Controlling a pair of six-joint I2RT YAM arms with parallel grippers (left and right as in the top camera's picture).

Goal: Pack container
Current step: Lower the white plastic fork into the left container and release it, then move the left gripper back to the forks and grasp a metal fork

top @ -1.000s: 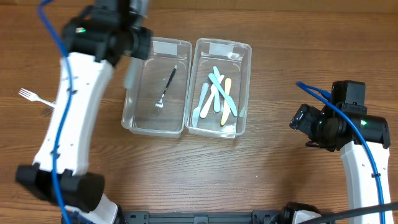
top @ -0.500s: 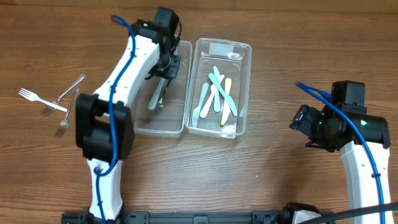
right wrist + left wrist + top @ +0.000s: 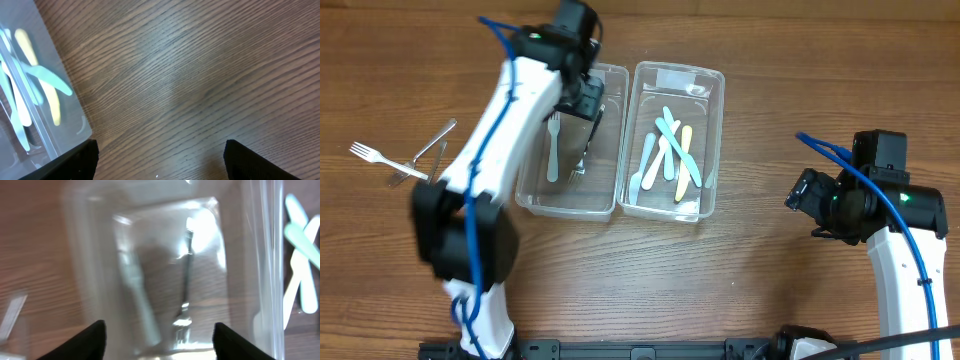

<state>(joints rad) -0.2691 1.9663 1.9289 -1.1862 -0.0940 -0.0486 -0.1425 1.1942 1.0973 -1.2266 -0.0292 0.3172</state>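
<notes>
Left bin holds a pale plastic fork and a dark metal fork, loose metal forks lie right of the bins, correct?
No. The overhead view shows the loose metal forks lying left of the left bin, not right of the bins. That bin does hold a pale plastic fork and a dark metal fork.

table (image 3: 770, 120): matt wood | container (image 3: 570, 211): clear glossy plastic | fork (image 3: 382, 159): shiny metal

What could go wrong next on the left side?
1. The left gripper is open right above the left container; a sideways exit could catch its wall and shove it.
2. The forks on the table lie crossed; grabbing one may drag the others.
</notes>
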